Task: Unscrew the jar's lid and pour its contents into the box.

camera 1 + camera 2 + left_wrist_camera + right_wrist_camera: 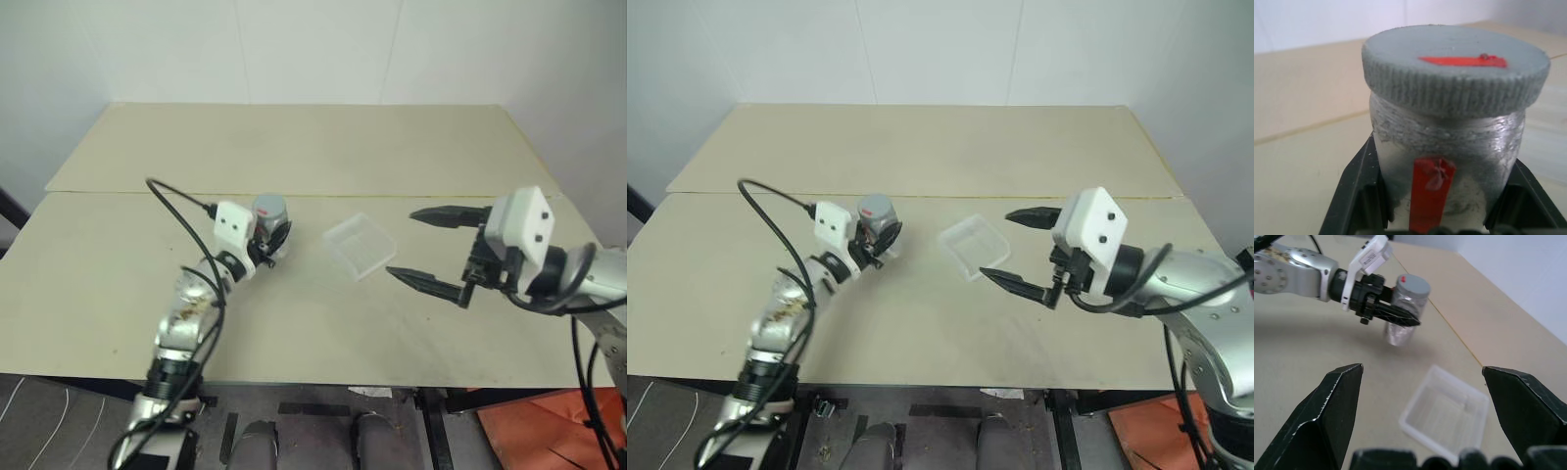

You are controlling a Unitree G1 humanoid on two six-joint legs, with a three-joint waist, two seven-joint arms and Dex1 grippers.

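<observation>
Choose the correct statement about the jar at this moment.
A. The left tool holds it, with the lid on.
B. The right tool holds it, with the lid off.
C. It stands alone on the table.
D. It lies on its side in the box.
A: the left tool is closed on the jar, and the grey lid sits on top.

My left claw (275, 238) was clamped on the jar (271, 227), its black fingers pressed to the jar's sides below the grey lid (269, 207), which sat screwed on top. The jar stood upright in my grip. Just to the right of that claw lay the clear box (360, 245) on the table (313, 147), apart from the jar. Further right, my other claw (427, 247) hung with its fingers spread wide and nothing between them, pointing back toward the box and close beside it.
</observation>
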